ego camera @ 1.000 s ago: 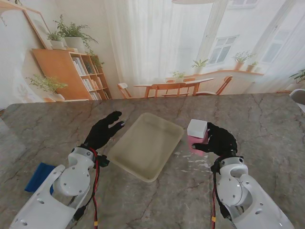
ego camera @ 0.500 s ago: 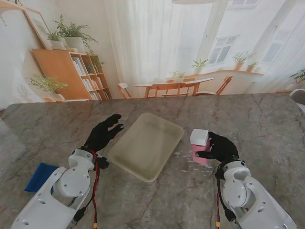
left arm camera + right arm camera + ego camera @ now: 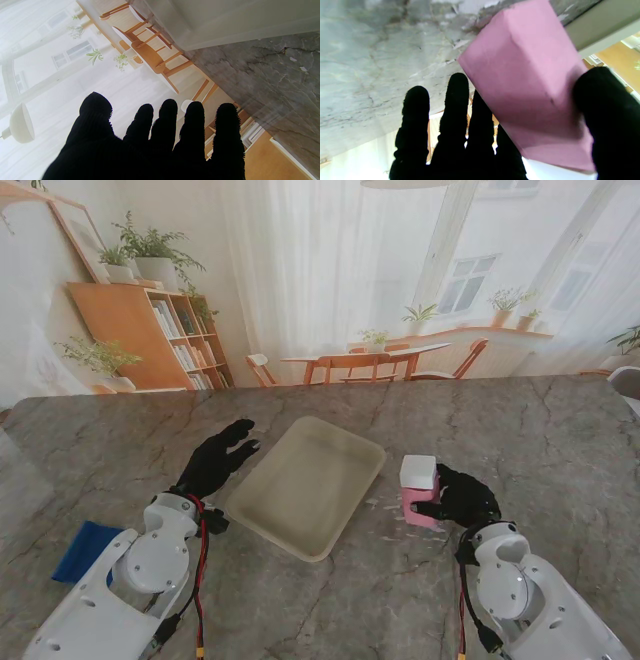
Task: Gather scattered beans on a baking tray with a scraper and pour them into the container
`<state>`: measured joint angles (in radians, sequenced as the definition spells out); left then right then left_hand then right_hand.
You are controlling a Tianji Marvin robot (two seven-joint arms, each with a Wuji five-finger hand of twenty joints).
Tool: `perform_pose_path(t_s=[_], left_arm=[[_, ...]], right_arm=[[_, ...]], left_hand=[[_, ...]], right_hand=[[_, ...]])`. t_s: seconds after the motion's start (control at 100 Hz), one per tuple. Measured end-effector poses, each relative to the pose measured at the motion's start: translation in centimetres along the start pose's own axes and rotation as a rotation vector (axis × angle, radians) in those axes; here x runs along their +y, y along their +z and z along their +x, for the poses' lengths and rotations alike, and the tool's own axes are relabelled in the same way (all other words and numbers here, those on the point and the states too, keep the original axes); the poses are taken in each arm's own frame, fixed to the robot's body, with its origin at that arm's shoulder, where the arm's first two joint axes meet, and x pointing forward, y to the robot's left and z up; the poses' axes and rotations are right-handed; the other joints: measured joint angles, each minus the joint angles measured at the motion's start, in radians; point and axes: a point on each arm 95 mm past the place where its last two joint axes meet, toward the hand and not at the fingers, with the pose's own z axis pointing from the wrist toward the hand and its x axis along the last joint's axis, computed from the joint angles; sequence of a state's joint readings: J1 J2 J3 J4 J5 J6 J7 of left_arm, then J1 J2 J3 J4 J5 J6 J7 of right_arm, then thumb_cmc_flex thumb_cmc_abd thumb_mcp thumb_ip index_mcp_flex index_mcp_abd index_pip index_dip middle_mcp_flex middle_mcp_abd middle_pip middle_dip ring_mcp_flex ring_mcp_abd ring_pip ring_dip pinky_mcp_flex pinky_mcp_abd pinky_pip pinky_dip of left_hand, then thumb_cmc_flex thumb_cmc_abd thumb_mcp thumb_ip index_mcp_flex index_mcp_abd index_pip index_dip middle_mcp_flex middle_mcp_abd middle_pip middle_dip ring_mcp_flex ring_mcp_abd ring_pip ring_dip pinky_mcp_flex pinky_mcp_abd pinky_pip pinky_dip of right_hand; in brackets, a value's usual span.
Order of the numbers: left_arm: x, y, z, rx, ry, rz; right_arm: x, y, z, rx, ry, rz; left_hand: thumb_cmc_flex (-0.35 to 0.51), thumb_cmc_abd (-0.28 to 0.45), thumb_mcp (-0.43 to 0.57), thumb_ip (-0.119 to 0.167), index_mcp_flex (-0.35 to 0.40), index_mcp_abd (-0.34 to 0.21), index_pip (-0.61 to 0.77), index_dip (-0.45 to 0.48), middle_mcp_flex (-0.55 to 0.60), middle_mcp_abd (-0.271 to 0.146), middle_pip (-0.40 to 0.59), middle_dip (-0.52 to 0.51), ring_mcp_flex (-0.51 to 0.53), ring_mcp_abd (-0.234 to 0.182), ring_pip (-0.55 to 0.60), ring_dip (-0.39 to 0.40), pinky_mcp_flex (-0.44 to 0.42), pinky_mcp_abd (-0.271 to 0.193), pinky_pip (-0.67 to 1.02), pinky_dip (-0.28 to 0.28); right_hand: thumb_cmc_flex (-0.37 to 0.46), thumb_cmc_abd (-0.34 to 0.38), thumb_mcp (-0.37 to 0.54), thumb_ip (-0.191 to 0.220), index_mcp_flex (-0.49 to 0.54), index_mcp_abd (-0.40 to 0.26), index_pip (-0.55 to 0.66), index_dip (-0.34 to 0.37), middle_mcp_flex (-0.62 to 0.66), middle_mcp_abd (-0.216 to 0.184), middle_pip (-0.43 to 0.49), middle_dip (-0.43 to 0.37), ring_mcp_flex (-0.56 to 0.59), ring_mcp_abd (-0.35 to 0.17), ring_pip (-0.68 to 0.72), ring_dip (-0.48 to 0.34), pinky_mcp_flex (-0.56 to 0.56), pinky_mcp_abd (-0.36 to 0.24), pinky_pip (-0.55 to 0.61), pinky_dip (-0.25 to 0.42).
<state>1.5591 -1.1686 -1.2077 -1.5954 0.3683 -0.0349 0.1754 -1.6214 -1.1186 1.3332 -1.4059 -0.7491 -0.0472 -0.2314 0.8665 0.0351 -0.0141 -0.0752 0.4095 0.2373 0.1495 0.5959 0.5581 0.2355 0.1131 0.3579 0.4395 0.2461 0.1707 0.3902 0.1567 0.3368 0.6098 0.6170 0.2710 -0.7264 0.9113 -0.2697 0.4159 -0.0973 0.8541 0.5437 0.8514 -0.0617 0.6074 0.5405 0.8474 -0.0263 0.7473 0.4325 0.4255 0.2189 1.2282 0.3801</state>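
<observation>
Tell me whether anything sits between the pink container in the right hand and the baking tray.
Nothing visible does. The pink container in the right hand and the baking tray are separated only by bare marble with small scattered flecks.

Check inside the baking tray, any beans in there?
The baking tray shows a bare pale floor in the stand view; no beans can be made out, though they may be too small. Pale specks lie on the table beside it, near the right hand holding the pink container.

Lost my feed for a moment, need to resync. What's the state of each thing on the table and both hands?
baking tray: flat on the table, looks bare inside
pink container: upright, gripped, right of the tray
right hand: shut on the pink container
left hand: open, fingers spread, holding nothing
blue item: lying flat, untouched
</observation>
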Motion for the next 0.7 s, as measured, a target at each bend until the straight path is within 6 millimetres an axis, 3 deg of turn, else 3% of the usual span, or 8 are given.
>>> perform_pose_path(t_s=[0.18, 0.39, 0.53, 0.7], left_arm=[[0.0, 0.0, 0.0, 0.001, -0.003, 0.000], [0.0, 0.0, -0.1, 0.000, -0.010, -0.001], [0.0, 0.0, -0.1, 0.001, -0.012, -0.001], [0.0, 0.1, -0.1, 0.001, -0.015, -0.002]], right_arm=[[-0.3, -0.8, -0.5, 0.004, -0.020, 0.058], [-0.5, -1.7, -1.1, -0.011, -0.011, 0.128], [-0.2, -2.1, -1.0, -0.009, 0.008, 0.196], [0.1, -2.2, -1.0, -0.005, 0.006, 0.245]], left_hand=[[0.000, 0.000, 0.000, 0.000, 0.000, 0.000, 0.000, 0.000, 0.000, 0.000, 0.000, 0.000, 0.000, 0.000, 0.000, 0.000, 0.000, 0.000, 0.000, 0.000], [0.000, 0.000, 0.000, 0.000, 0.000, 0.000, 0.000, 0.000, 0.000, 0.000, 0.000, 0.000, 0.000, 0.000, 0.000, 0.000, 0.000, 0.000, 0.000, 0.000], [0.000, 0.000, 0.000, 0.000, 0.000, 0.000, 0.000, 0.000, 0.000, 0.000, 0.000, 0.000, 0.000, 0.000, 0.000, 0.000, 0.000, 0.000, 0.000, 0.000], [0.000, 0.000, 0.000, 0.000, 0.000, 0.000, 0.000, 0.000, 0.000, 0.000, 0.000, 0.000, 0.007, 0.000, 0.000, 0.000, 0.000, 0.000, 0.000, 0.009]], right_hand=[[-0.028, 0.057, 0.022, 0.038, -0.024, 0.034, -0.107, 0.038, -0.087, 0.036, -0.014, -0.002, -0.087, 0.047, -0.032, -0.004, -0.073, 0.020, -0.027, 0.000], [-0.050, 0.151, 0.034, 0.083, -0.086, 0.151, -0.324, 0.050, -0.253, 0.172, -0.127, -0.020, -0.248, 0.133, -0.120, -0.009, -0.213, 0.058, -0.100, -0.011], [-0.039, 0.198, 0.035, 0.092, -0.130, 0.236, -0.514, 0.075, -0.380, 0.259, -0.231, -0.038, -0.376, 0.146, -0.176, -0.008, -0.296, 0.078, -0.142, -0.036], [-0.040, 0.235, 0.023, 0.115, -0.163, 0.329, -0.635, 0.075, -0.464, 0.337, -0.310, -0.057, -0.440, 0.171, -0.249, -0.026, -0.338, 0.081, -0.162, -0.047]])
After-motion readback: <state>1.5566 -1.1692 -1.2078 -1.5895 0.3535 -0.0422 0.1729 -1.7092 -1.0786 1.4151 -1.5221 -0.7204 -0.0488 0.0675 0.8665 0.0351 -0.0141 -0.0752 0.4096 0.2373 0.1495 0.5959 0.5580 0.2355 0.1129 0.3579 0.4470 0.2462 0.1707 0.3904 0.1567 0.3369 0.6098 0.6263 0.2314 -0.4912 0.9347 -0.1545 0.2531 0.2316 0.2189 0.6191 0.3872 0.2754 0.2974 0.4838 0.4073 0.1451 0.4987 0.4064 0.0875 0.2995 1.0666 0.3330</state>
